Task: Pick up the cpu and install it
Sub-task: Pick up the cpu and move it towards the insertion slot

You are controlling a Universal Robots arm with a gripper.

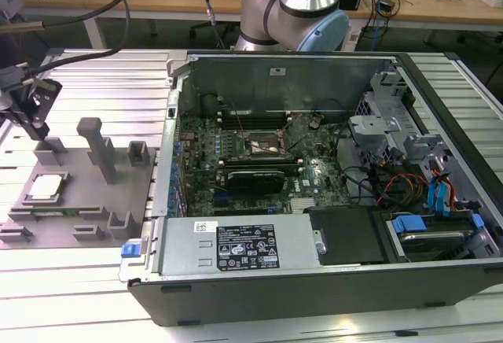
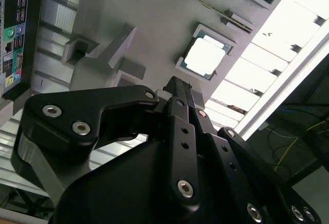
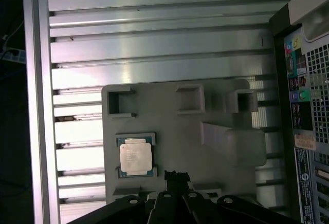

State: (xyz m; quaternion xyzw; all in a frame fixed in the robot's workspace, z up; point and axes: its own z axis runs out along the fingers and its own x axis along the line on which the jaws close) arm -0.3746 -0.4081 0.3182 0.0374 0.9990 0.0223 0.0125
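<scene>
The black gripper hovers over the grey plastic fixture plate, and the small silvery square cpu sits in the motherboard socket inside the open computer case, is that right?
No. The small silvery square cpu lies in a recess of the grey plastic fixture plate, as the first wrist view shows. The black gripper does hover over that plate.

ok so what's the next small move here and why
Probably shift the gripper sideways until it is centred over the cpu. The cpu lies untouched in its pocket on the grey fixture, and in the first wrist view the gripper sits off to one side of it rather than above it.
</scene>
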